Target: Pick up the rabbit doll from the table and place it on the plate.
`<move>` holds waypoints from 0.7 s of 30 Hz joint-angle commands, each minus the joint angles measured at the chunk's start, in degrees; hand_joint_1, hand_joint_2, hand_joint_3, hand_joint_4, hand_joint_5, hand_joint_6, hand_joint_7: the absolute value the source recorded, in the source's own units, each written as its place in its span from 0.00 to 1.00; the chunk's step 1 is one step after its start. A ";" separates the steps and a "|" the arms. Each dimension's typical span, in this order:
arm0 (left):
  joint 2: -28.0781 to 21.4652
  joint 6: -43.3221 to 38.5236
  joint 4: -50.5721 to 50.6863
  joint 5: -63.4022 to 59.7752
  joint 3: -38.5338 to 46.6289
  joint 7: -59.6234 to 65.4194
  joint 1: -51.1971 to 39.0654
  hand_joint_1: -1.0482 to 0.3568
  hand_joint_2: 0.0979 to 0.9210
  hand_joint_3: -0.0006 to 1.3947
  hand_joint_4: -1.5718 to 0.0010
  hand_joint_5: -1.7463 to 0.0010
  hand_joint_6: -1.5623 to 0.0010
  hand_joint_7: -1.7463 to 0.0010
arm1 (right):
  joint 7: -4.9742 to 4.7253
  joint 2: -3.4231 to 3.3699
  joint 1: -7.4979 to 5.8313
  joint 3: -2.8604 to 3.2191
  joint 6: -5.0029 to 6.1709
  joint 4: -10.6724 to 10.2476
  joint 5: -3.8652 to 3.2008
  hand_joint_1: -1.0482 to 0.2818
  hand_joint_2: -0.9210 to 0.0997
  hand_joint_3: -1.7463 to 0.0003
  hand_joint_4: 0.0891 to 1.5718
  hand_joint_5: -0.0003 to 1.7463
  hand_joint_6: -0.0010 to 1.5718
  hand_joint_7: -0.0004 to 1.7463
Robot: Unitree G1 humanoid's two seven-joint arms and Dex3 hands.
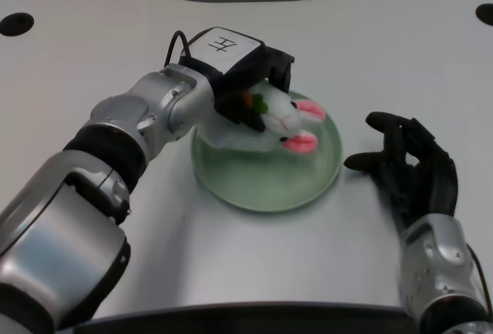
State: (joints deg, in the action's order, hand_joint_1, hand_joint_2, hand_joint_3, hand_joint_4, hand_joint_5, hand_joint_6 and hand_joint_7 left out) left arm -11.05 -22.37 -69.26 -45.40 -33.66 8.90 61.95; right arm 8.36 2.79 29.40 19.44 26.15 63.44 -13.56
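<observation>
Gripping rabbit doll [289, 122] in left hand [250, 91] over green plate [269, 176] | white table [231, 249], dark holes at far corners

The left arm [115, 172] is stretched forward from the lower left, its silver forearm angled up and to the right. The left hand [246, 80] is turned palm down, a white square cover with a printed mark seen on its back. Its black fingers [240, 111] are curled downward and closed round what is held beneath the palm — the rabbit doll [289, 122], whose pink ears stick out just past the fingers.
</observation>
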 commanded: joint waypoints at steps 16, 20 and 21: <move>-2.28 -0.77 0.81 -2.42 -3.28 -0.22 2.45 0.00 1.00 0.07 1.00 1.00 1.00 1.00 | -0.93 -0.51 -0.93 -0.82 -1.41 -1.14 -0.16 0.47 0.00 0.76 0.42 0.74 0.42 0.54; -3.63 -2.20 2.24 -0.94 -1.86 -1.58 2.33 0.01 1.00 0.07 1.00 1.00 1.00 1.00 | -0.53 -0.26 -0.39 -0.48 -0.82 -0.03 -0.34 0.45 0.00 0.78 0.43 0.74 0.42 0.54; -4.41 -2.60 3.06 -0.25 -1.09 -2.14 2.19 0.02 1.00 0.07 1.00 1.00 1.00 1.00 | -0.35 -0.23 -0.36 -0.35 -0.88 0.09 -0.49 0.45 0.00 0.78 0.43 0.74 0.42 0.54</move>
State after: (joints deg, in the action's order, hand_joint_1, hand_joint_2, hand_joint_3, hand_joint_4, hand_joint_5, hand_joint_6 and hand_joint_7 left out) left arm -14.14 -24.30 -67.43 -46.75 -35.63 7.53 63.37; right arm 7.82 2.70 28.94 18.80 25.49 62.46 -13.67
